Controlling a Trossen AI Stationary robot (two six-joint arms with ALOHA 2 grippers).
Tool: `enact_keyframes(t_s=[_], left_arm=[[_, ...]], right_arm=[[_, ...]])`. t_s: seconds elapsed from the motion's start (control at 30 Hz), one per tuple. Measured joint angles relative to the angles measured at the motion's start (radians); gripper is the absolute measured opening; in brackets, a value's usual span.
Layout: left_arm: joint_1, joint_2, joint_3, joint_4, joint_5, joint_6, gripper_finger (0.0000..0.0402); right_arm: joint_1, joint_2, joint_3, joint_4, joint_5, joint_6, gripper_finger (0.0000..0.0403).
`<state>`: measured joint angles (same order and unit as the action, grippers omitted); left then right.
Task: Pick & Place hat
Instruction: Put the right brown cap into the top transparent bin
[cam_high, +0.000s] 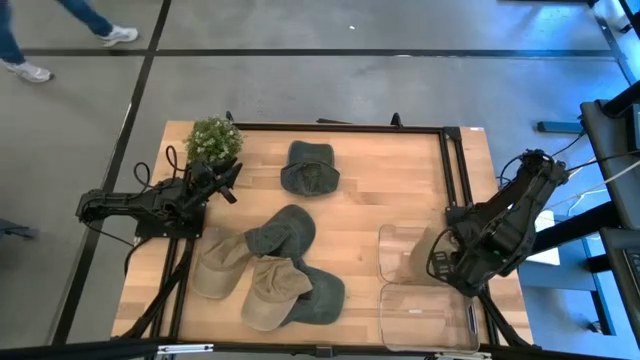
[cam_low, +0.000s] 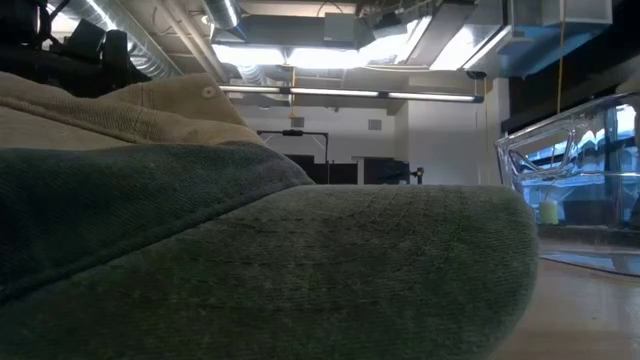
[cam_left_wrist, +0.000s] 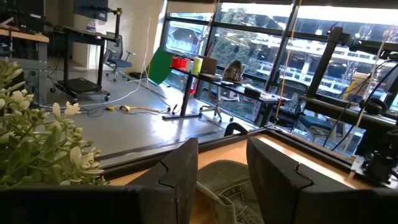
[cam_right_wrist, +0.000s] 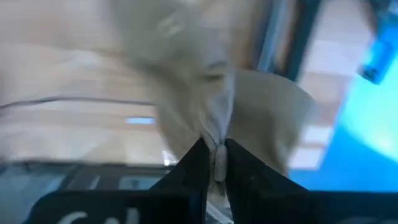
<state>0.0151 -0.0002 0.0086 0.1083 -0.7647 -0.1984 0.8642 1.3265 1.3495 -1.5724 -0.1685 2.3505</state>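
Left gripper (cam_high: 232, 180): fingers apart, empty, beside potted plant (cam_high: 213, 139) at tabletop's far left corner. Dark green hat (cam_high: 309, 167): near far edge, centre. Heap of tan and green hats (cam_high: 270, 270): near front edge. Right gripper (cam_right_wrist: 214, 163): pinched on tan hat (cam_right_wrist: 205, 99), over clear bin (cam_high: 395, 250) by right edge.

A tan hat (cam_high: 428, 250) hung crumpled over the far clear bin (cam_high: 392, 262); five more caps (cam_high: 272, 272) lay on the table.
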Motion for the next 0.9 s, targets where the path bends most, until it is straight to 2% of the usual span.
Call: enact_keyframes(t_s=[0.1,0.33,0.6,0.8,0.9], left_arm=[[0.000,0.000,0.000,0.000,0.000,0.001,0.0132],[0.000,0.000,0.000,0.000,0.000,0.001,0.0132],[0.000,0.000,0.000,0.000,-0.001,0.001,0.0132],[0.000,0.000,0.000,0.000,-0.001,0.002,0.0132],[0.000,0.000,0.000,0.000,-0.001,0.001,0.0132]], right_arm=[[0.000,-0.001,-0.050,0.035,-0.056,0.020,0.0042],[0.000,-0.014,-0.028,0.012,0.054,0.019,0.0042],[-0.030,-0.061,0.015,0.002,0.076,0.012,0.0042],[-0.072,-0.127,0.015,0.002,0.160,0.012,0.0042],[-0.101,-0.157,0.015,0.002,0.166,0.002,0.0042]])
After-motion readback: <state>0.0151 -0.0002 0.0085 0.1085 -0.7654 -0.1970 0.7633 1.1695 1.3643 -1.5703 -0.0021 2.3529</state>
